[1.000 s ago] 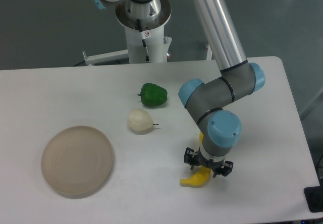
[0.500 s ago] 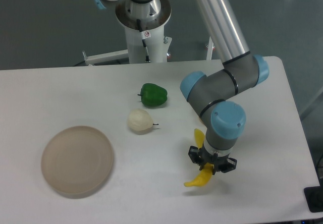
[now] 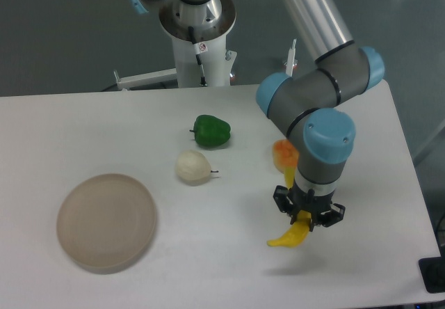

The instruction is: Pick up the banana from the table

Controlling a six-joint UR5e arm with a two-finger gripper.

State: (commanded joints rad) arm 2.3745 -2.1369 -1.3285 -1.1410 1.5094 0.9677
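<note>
The bright yellow banana (image 3: pixel 290 235) hangs in my gripper (image 3: pixel 307 215), which is shut on its middle. Its lower end points down and left, and its upper end shows above the fingers, beside the wrist. The banana is lifted off the white table (image 3: pixel 208 267), with its shadow below it near the front edge. The gripper hangs straight down from the grey and blue wrist at the right of the table.
A round orange-yellow lumpy fruit (image 3: pixel 284 154) lies just behind my wrist. A whitish round fruit (image 3: pixel 192 167) and a green pepper (image 3: pixel 211 131) lie at mid-table. A round beige-pink plate (image 3: pixel 106 221) sits at the front left. The arm's base (image 3: pixel 197 24) stands behind the table.
My gripper has risen and moved right with the banana, which left the table surface. The orange-yellow fruit behind the wrist has come into view.
</note>
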